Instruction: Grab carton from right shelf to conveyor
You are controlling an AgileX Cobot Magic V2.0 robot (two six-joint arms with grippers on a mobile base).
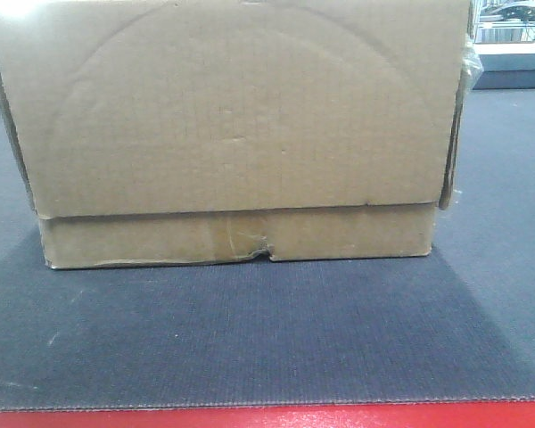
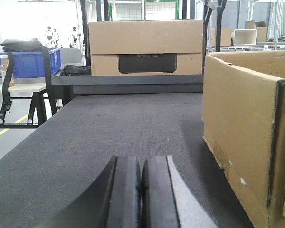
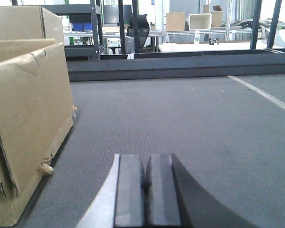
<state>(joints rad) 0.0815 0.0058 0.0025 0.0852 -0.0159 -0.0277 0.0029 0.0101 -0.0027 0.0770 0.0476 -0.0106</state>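
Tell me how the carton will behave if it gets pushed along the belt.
The carton sits wide and flat-bottomed on the conveyor, so it would probably slide rather than tip or roll. The woven belt looks grippy, so expect some drag. Its flap edge is torn and the corners look creased, so the walls may flex under a push.

The carton (image 1: 232, 134) is plain brown cardboard, faintly ribbed, with a pale curved scuff across its face. The conveyor (image 1: 267, 339) under it is dark grey with a fine woven texture, edged by a red strip (image 1: 267, 417). Both grippers' fingers (image 2: 137, 194) are black (matte). A blue bin (image 2: 28, 64) sits far left; another brown box (image 2: 147, 47) carries a black panel.
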